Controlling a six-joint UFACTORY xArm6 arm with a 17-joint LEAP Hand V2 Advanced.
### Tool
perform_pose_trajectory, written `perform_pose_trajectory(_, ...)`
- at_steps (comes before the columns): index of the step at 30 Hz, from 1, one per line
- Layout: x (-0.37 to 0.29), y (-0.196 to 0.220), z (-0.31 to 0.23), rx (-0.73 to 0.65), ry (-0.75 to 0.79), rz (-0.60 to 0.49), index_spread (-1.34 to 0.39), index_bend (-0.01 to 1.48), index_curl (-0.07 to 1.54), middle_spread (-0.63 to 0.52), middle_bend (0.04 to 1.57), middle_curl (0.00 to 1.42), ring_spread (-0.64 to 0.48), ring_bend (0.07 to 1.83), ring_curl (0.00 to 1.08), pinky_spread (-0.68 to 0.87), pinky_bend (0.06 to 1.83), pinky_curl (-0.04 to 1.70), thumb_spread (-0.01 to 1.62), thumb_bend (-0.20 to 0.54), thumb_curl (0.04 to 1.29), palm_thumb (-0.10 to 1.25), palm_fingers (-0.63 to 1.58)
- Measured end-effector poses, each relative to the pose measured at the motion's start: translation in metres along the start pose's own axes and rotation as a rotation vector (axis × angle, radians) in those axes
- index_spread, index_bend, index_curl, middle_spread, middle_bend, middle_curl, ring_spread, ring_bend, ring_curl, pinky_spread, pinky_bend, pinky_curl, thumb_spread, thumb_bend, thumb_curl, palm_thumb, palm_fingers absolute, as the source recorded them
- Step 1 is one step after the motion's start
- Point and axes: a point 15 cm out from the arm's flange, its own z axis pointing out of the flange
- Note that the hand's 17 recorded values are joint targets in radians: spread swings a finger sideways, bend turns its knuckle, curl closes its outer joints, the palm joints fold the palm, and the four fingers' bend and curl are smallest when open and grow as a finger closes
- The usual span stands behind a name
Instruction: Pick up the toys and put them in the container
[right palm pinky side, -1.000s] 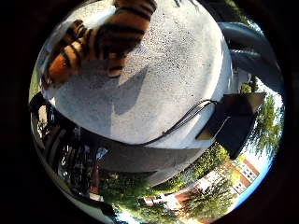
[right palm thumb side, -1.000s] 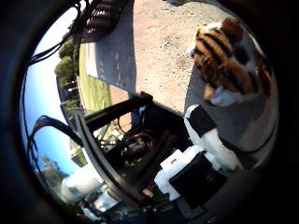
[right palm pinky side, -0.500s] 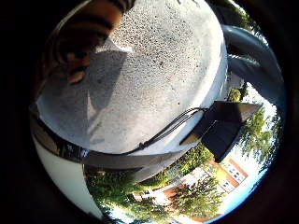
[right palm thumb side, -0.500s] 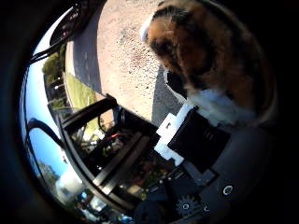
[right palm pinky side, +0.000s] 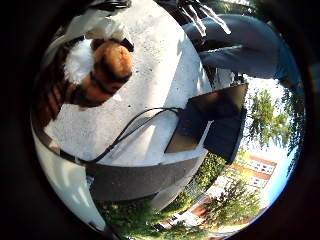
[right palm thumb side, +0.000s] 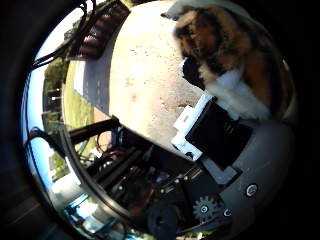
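A striped orange, black and white tiger plush toy (right palm thumb side: 222, 48) fills a large part of the right thumb side palm view, close against my palm. One of my hand's (right palm thumb side: 215, 135) white and black fingers (right palm thumb side: 193, 118) is curled against its white underside. In the right little finger side palm view a striped limb and white fur of the toy (right palm pinky side: 98, 72) hang close by, over the pale concrete table top.
A dark flat box-like thing (right palm pinky side: 215, 115) lies at the edge of the concrete. A black metal frame with gear inside it (right palm thumb side: 115, 165) stands beside the hand. A dark red slatted thing (right palm thumb side: 100, 30) is farther off. Grass, trees and buildings lie beyond.
The toy stays close to my palm while both views have shifted only a little. The table top now looks farther off, and the toy's limb and white fur show in the little finger side view.
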Motion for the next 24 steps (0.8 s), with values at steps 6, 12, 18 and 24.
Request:
perform_pose_trajectory(6,-0.062,0.024,-0.038,-0.111,-0.283,-0.002,-0.9,0.55,0.41,-0.24,1.14,0.98,-0.1,1.37,0.8,0.2,1.51,0.63,1.07,-0.007,0.64,0.99,0.95)
perform_pose_trajectory(12,-0.111,0.009,-0.149,-0.109,-0.551,-0.074,-1.01,0.63,0.52,-0.24,1.21,1.03,-0.12,1.43,0.83,0.16,1.56,0.7,1.07,-0.011,0.69,0.99,0.86)
perform_pose_trajectory(18,-0.158,-0.055,-0.283,0.056,-0.527,-0.215,-1.08,0.65,0.65,-0.23,1.26,1.07,-0.12,1.49,0.85,0.14,1.59,0.76,1.08,-0.015,0.72,0.98,0.79)
perform_pose_trajectory(24,-0.223,-0.098,-0.35,0.104,-0.461,-0.275,-1.14,0.64,0.81,-0.22,1.31,1.09,-0.13,1.54,0.86,0.13,1.63,0.81,1.08,-0.014,0.76,0.98,0.73)
